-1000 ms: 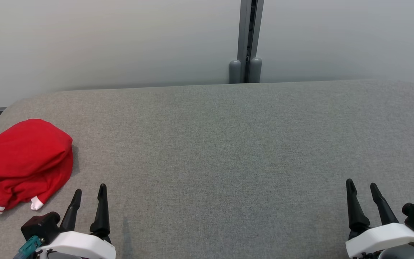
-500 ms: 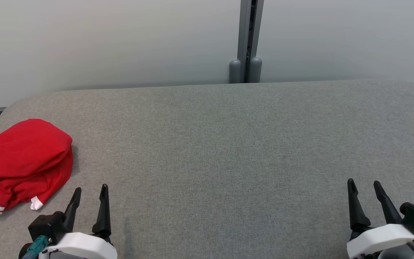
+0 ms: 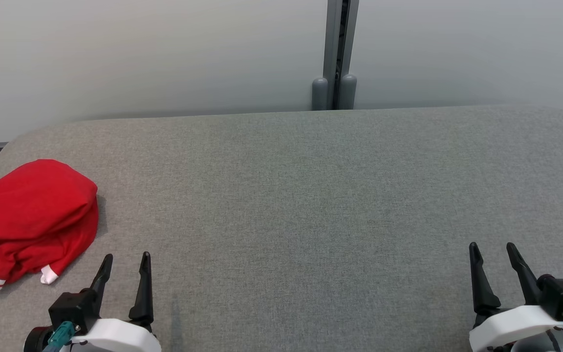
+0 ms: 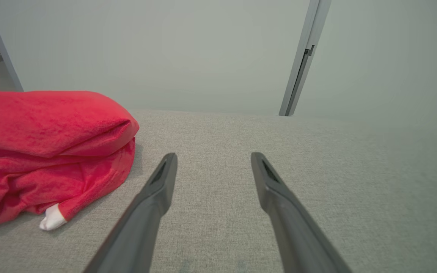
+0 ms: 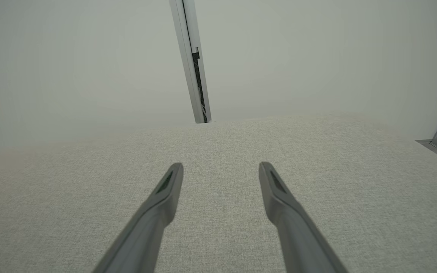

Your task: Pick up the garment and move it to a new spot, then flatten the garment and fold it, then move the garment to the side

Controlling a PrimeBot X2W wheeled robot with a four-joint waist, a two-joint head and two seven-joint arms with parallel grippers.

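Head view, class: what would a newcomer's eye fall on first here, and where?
A bright red fabric garment with white-striped trim lies heaped at the left edge of the grey cloth-covered surface. The left end effector and right end effector, long dark fingers open, sit at the near corners, holding nothing.

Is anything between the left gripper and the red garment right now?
Nothing visible stands in the way. The left gripper is open, and the red garment lies just ahead to its left, with only the grey fabric surface between them.
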